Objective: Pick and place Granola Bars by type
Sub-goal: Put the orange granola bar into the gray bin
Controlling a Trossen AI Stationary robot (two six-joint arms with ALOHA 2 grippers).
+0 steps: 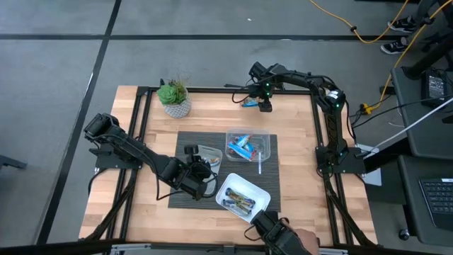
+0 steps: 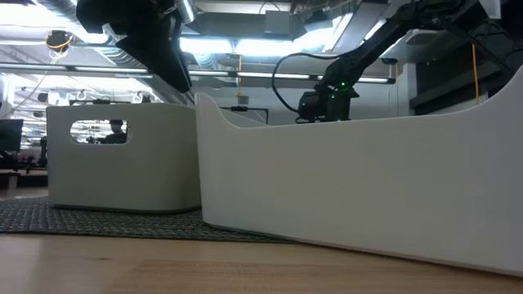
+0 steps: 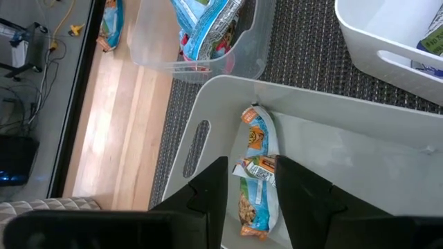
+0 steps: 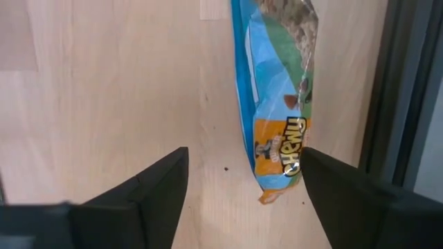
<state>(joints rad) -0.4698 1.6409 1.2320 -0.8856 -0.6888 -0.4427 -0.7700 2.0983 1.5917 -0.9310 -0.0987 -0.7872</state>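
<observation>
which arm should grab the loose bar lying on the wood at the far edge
Right. The right gripper hangs open just above that granola bar on the bare wood, the bar partly between its fingers. The left gripper is across the table, open over the grey tray holding two bars.

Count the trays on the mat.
3. A grey tray at the mat's left, under the left tool; a clear tray at the right toward the far side; a white tray at the near edge. None looks hidden.
</observation>
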